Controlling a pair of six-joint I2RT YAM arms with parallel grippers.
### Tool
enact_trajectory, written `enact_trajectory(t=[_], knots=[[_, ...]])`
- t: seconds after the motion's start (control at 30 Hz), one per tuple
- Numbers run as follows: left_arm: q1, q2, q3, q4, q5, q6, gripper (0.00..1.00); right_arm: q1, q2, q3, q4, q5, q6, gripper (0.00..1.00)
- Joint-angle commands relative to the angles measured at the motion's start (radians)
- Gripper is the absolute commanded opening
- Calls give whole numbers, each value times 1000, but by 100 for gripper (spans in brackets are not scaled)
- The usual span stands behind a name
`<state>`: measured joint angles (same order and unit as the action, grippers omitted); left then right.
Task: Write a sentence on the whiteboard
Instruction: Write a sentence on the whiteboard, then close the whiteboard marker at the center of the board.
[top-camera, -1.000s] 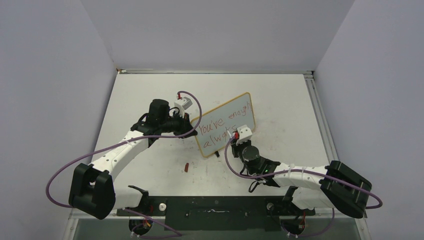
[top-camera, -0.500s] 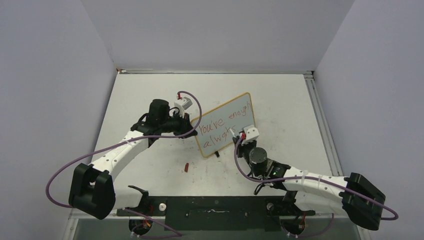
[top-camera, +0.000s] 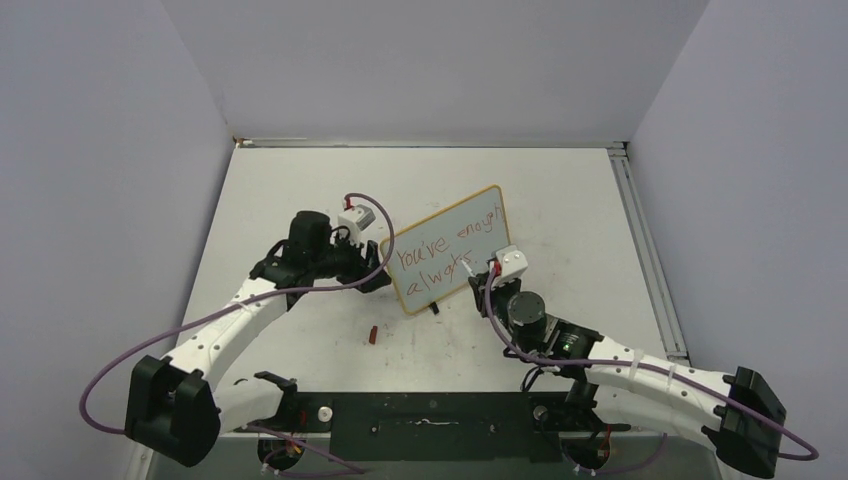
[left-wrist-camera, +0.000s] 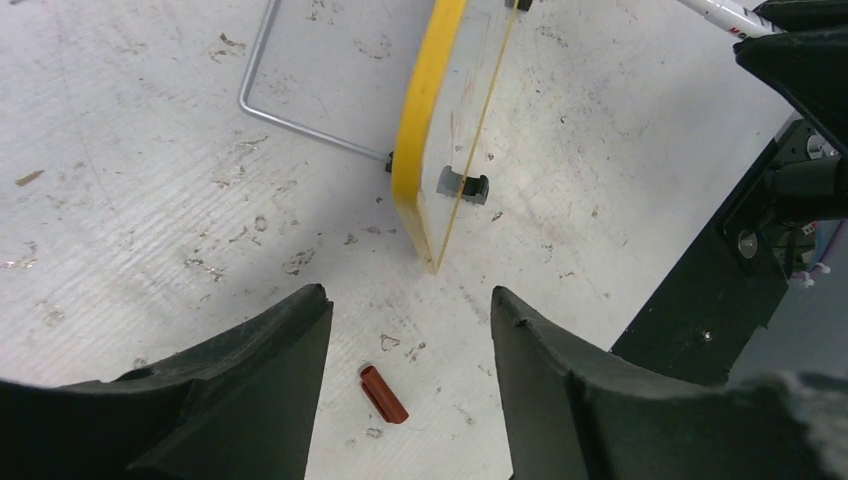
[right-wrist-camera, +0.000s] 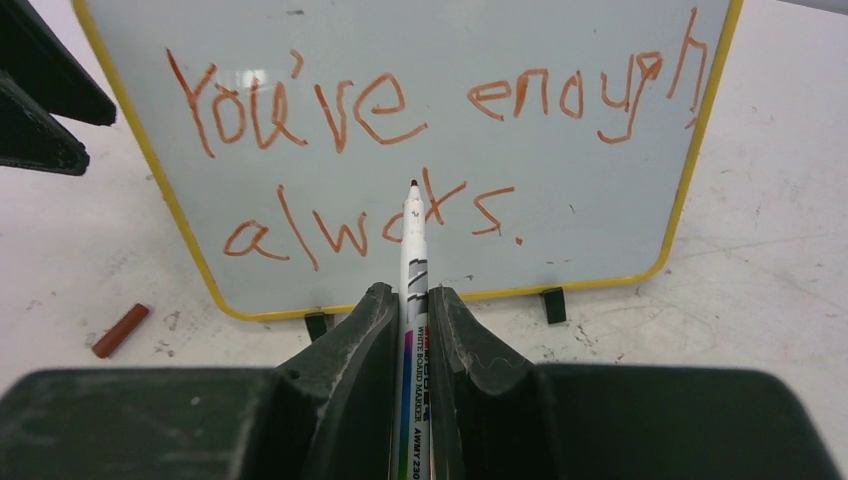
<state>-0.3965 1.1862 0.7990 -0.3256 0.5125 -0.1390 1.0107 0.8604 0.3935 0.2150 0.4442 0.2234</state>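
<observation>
I see the whiteboard (top-camera: 448, 248) standing on its wire stand (left-wrist-camera: 262, 95) near the middle of the table (top-camera: 570, 190). The sentence (right-wrist-camera: 400, 150) fills two red lines. My left gripper (left-wrist-camera: 408, 300) has its jaws apart, just short of the board's left edge. My right gripper (right-wrist-camera: 410, 300) is clamped on the marker (right-wrist-camera: 413, 235), whose tip is at the lower line. A red cap (left-wrist-camera: 384, 394) lies nearer the table's near edge.
</observation>
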Motion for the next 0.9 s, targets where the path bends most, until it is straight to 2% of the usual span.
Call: enact_trajectory(t=[0.0, 0.2, 0.37, 0.53, 0.63, 0.77, 0.87], knots=[[-1, -145, -28, 7, -75, 4, 60, 9, -48, 125, -175, -88, 81, 5], [-39, -421, -92, 63, -218, 84, 64, 4, -33, 288, -467, -300, 157, 5], [-219, -527, -82, 45, -202, 221, 63, -45, 57, 436, -650, -628, 163, 5], [-451, -498, -73, -9, -225, 301, 63, -117, 127, 538, -733, -894, 129, 5], [-547, -442, -63, -20, -240, 315, 62, -135, 174, 584, -749, -1026, 123, 5], [-620, -403, -76, 41, -253, 324, 62, -135, 242, 617, -776, -1163, 106, 5], [-635, -366, -73, 53, -235, 333, 62, -136, 277, 627, -804, -1194, 73, 5]])
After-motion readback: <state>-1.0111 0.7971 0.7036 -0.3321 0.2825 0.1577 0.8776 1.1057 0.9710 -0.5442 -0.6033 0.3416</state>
